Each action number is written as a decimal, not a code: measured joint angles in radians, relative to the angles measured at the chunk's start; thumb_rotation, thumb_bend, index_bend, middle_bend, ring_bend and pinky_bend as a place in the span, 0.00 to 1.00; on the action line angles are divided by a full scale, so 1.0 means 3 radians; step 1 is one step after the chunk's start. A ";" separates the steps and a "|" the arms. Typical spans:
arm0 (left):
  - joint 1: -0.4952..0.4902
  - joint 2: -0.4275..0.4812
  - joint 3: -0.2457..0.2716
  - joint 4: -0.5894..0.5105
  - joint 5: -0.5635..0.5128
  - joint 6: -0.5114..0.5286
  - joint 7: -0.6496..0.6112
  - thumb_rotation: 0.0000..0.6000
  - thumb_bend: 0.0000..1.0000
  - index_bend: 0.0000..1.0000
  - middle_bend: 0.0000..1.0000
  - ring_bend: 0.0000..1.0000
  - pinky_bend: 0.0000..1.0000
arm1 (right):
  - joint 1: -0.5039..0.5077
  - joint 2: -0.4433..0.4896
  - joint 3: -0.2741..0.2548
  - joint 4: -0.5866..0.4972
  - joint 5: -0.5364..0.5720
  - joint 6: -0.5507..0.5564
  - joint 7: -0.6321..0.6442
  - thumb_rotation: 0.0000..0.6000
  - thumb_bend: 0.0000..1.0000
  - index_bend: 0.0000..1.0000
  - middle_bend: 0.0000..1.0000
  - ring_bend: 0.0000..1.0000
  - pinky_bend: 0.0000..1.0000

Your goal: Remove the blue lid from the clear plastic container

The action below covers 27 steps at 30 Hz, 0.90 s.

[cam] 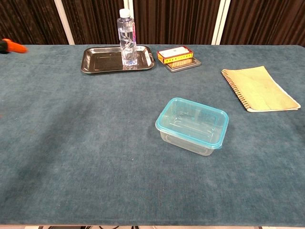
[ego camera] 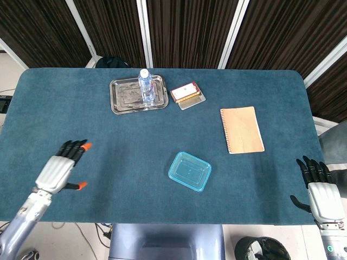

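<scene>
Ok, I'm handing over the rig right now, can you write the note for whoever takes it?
Left hand: open, holding nothing, over the table's left side, well short of the container.
Right hand: open, holding nothing, at the table's near right edge.
Container: near the table's middle, lid on.
Done: nothing yet, neither hand has touched it.
Left: reach the container, grip the lid and take it off.

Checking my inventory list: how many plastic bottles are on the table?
1. The bottle stands upright on the metal tray at the table's far side; none appear hidden.
</scene>
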 measured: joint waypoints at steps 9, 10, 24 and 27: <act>-0.0716 -0.0454 -0.0270 0.0063 -0.0636 -0.0900 -0.0099 1.00 0.00 0.00 0.00 0.00 0.07 | 0.0007 0.0013 0.0013 -0.0018 0.0056 -0.0038 0.0026 1.00 0.28 0.00 0.00 0.00 0.00; -0.0803 -0.0541 -0.0304 0.0104 -0.0722 -0.0976 -0.0096 1.00 0.00 0.00 0.00 0.00 0.08 | 0.0008 0.0013 0.0014 -0.0020 0.0058 -0.0039 0.0027 1.00 0.28 0.00 0.00 0.00 0.00; -0.1567 -0.1246 -0.0501 0.0786 -0.1293 -0.1468 0.0097 1.00 0.00 0.00 0.00 0.00 0.15 | 0.0017 0.0009 0.0034 -0.0015 0.0109 -0.0063 0.0035 1.00 0.28 0.00 0.00 0.00 0.00; -0.1685 -0.1329 -0.0494 0.0918 -0.1331 -0.1557 0.0131 1.00 0.00 0.00 0.00 0.00 0.15 | 0.0018 0.0006 0.0033 -0.0009 0.0106 -0.0062 0.0025 1.00 0.28 0.00 0.00 0.00 0.00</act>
